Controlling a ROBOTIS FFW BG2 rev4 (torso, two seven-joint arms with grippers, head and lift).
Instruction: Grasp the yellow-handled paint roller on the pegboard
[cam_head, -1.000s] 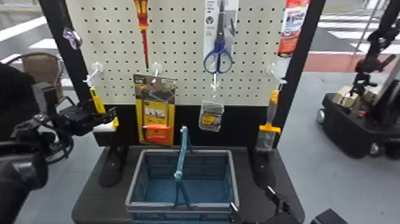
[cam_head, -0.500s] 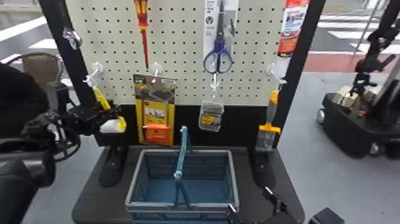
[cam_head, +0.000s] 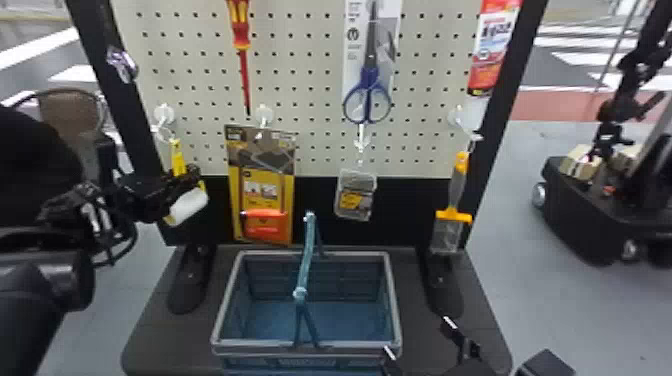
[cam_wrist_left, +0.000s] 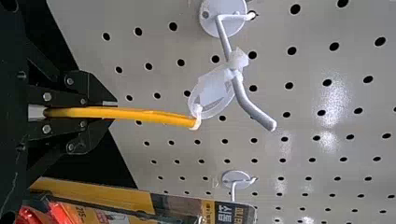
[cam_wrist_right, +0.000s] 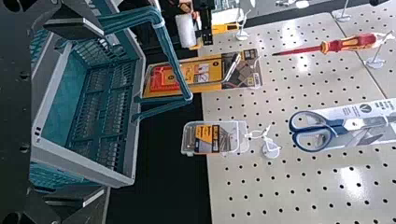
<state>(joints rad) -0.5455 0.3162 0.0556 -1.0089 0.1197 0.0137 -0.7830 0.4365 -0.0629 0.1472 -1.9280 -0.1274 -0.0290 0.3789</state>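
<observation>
Looking through the head view, I see my left gripper (cam_head: 172, 189) at the pegboard's (cam_head: 310, 75) lower left corner. It is clamped on the paint roller (cam_head: 186, 206), white roll tilted just below. My right gripper (cam_head: 422, 342) sits low beside the blue basket (cam_head: 224, 305). From the left wrist, the fingers (cam_wrist_left: 88, 88) pinch the yellow handle (cam_wrist_left: 130, 114), whose clear tab (cam_wrist_left: 212, 91) touches a white hook (cam_wrist_left: 247, 100). From the right wrist, that gripper's fingers (cam_wrist_right: 70, 25) stand wide apart, holding nothing, close to the basket.

paint roller (cam_head: 186, 206): yellow handle, white sleeve | basket (cam_head: 306, 345): teal, grey rim | pegboard (cam_head: 300, 60): white, dotted
</observation>
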